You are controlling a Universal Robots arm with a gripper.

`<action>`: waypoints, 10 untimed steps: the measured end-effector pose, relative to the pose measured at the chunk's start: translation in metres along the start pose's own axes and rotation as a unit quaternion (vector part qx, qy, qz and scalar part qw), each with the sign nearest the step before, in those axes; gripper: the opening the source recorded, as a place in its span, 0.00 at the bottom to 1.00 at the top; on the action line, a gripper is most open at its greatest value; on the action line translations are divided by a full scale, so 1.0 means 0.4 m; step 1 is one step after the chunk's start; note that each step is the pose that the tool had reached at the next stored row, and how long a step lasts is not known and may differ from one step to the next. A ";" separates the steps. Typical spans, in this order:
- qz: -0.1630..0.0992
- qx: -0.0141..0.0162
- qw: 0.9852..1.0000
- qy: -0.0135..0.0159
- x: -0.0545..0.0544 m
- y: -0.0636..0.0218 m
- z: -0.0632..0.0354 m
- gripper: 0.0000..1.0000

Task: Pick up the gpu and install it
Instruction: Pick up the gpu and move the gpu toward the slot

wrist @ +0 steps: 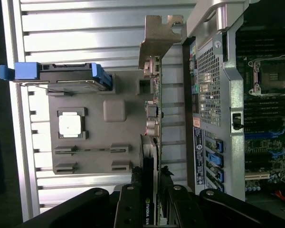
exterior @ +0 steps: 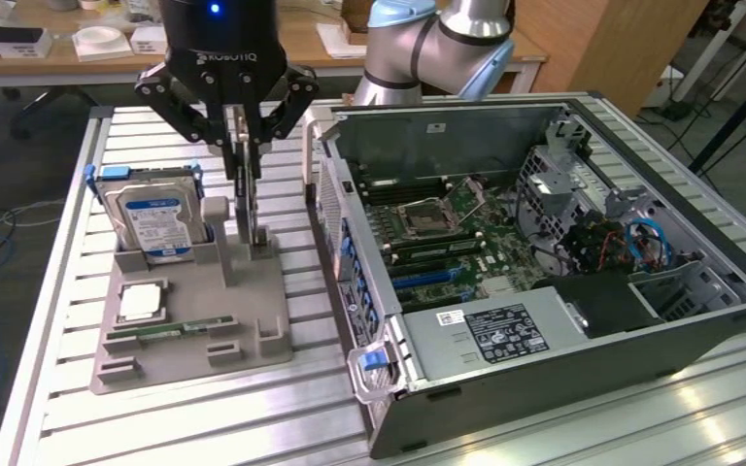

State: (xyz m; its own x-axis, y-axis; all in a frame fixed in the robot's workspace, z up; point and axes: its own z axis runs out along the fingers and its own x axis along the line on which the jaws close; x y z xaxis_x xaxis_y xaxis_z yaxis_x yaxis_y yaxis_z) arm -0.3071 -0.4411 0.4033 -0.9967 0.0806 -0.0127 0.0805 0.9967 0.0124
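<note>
The gpu [exterior: 248, 199] is a thin card seen edge-on, standing upright over the grey holder tray [exterior: 205, 325]. My gripper [exterior: 245, 155] comes down from above and is shut on the card's upper edge. In the wrist view the gpu [wrist: 152, 118] runs between my two black fingers [wrist: 129, 204], and its silver end bracket [wrist: 156, 38] is at the far end. I cannot tell whether its lower end [exterior: 259, 243] still touches the holder's post. The open computer case [exterior: 684, 330] lies on the exterior view's right, with its motherboard [exterior: 457, 238] exposed.
On the holder tray [wrist: 90, 102] stand a silver hard drive with a blue label [exterior: 152, 221], a square processor [exterior: 140, 301] and a narrow memory stick [exterior: 172, 331]. The case's rear wall [exterior: 347, 252] rises close beside the holder. Everything rests on a slatted metal table [exterior: 218, 417].
</note>
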 end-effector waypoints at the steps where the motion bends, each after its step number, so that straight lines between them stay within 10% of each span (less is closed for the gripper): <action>1: 0.000 0.000 1.000 0.000 0.000 0.000 0.000 0.26; 10: 0.000 0.000 1.000 0.000 0.000 0.000 0.000 0.26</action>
State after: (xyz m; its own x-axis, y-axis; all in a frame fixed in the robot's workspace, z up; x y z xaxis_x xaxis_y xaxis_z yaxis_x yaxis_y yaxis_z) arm -0.3071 -0.4411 0.4035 -0.9967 0.0807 -0.0125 0.0805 0.9967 0.0120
